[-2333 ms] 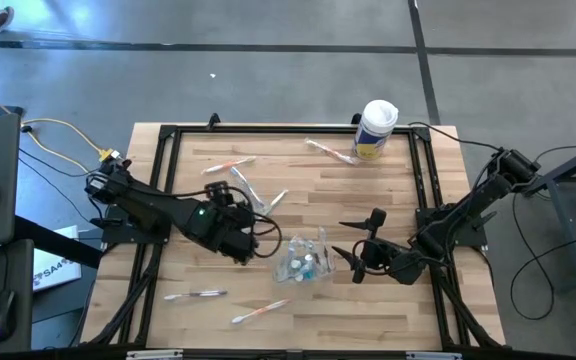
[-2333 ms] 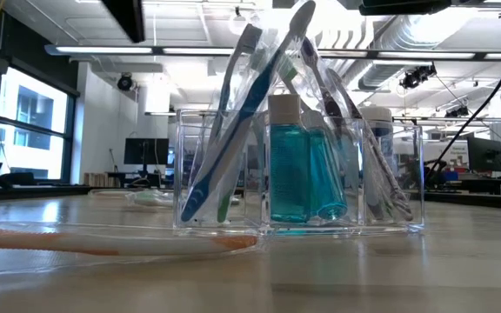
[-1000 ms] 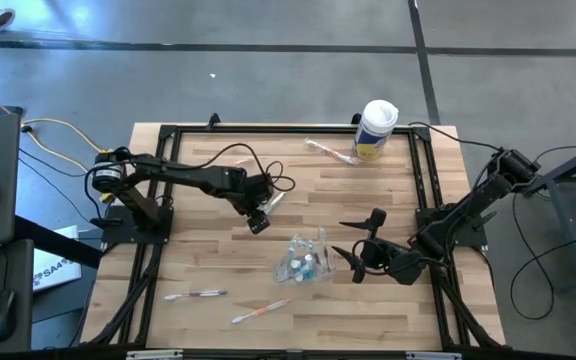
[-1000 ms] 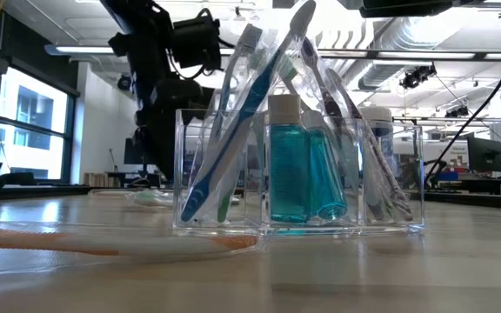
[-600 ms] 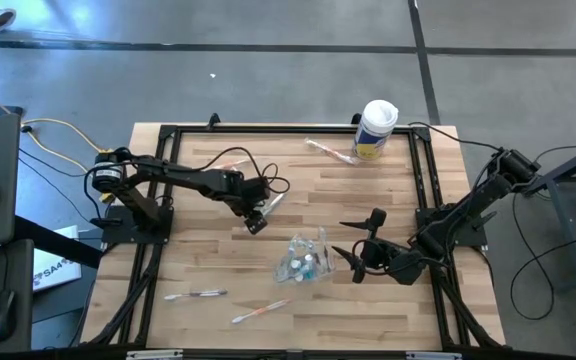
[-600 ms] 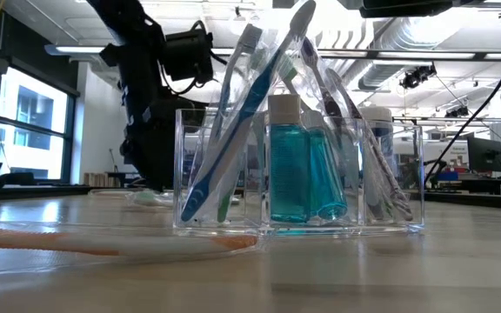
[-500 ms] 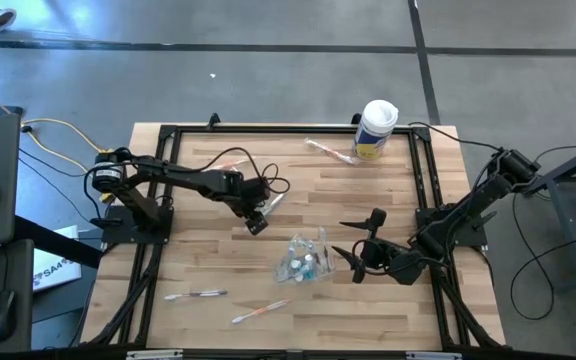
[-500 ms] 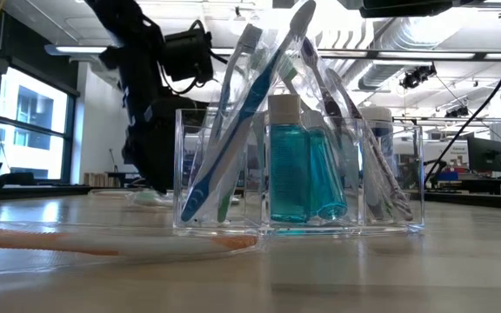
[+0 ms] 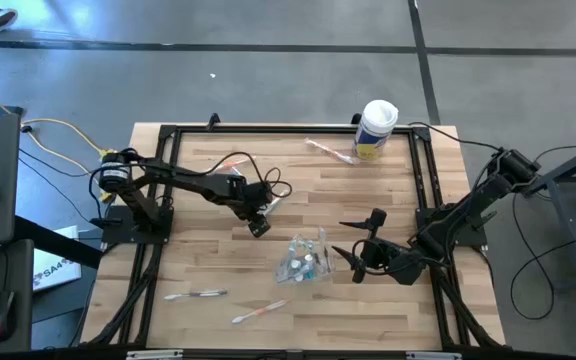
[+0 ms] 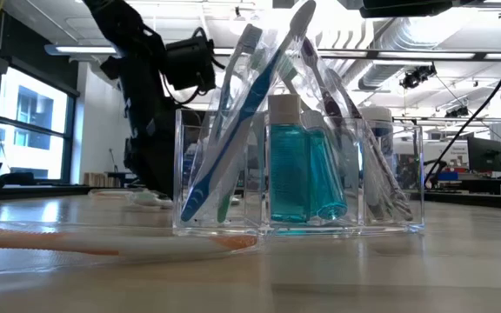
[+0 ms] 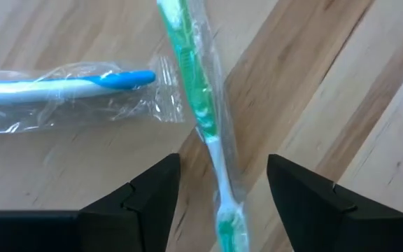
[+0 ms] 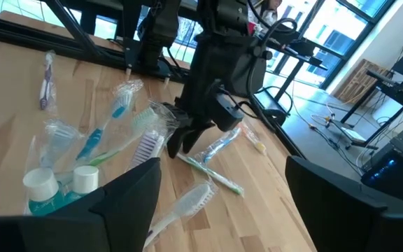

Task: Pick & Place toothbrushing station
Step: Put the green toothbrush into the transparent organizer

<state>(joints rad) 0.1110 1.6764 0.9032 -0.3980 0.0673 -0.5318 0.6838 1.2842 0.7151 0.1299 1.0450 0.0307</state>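
**Left claw low over a wrapped green brush; station stands just right of centre**

Nearest the front edge, two wrapped toothbrushes lie loose: a pale one at about 8 o'clock from the table's centre and an orange-handled one at 6 o'clock, with bare wood between them and the front rail.

The toothbrushing station, a clear compartmented holder, stands just below and right of centre, packed with toothbrushes and two teal white-capped bottles. At its 3 o'clock, just beside it, the right gripper rests with fingers spread wide and nothing between them, pointing at the holder.

At the station's 10 o'clock the left gripper is down near the wood. Its fingers stand apart on either side of a wrapped green toothbrush, not clamped on it. A wrapped blue toothbrush lies beside, its wrap meeting the green one's.

Farther back, another wrapped brush lies near the rear edge, and a white canister stands at the 1 o'clock corner. The middle of the table behind the station is open wood.
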